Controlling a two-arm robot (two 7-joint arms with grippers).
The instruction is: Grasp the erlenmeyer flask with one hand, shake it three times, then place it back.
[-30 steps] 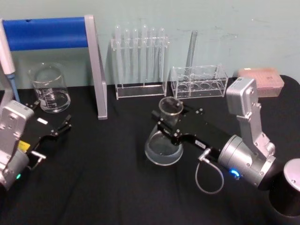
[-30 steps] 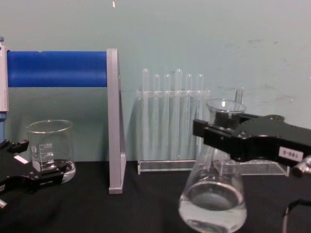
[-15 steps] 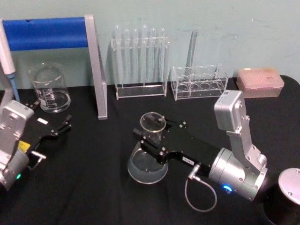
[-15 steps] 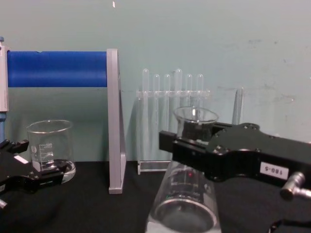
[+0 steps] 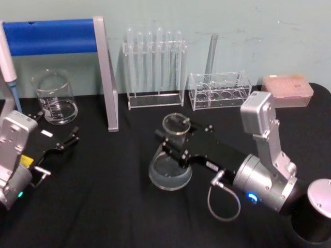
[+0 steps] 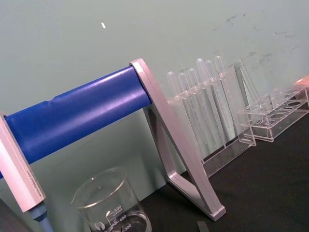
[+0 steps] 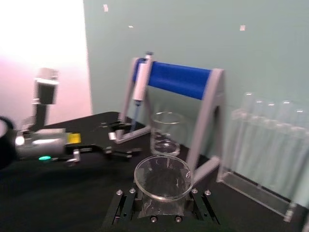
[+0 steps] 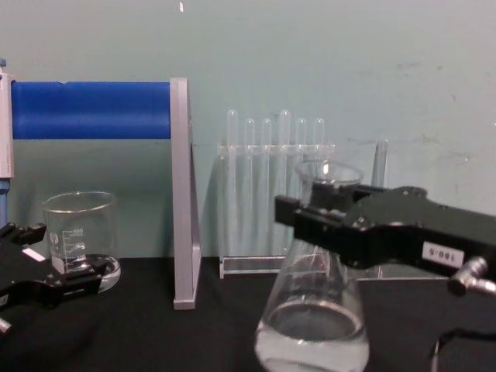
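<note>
Black blocky right hand (image 5: 175, 138) gripping clear conical glass erlenmeyer flask (image 5: 169, 168) neck, bulb hanging below | swinging back: shaking progressing | left hand (image 5: 62, 143) idling open

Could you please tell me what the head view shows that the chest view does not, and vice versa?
Head view: the pink rectangular tip box at far right and the right arm's silver wrist housing. Chest view: side-on, the clear liquid pooled in the clear glass conical erlenmeyer flask. Both: the black right end effector shut on the flask's neck, the open left end effector parked beside the straight-walled clear glass beaker, and the blue-barred stand.
</note>
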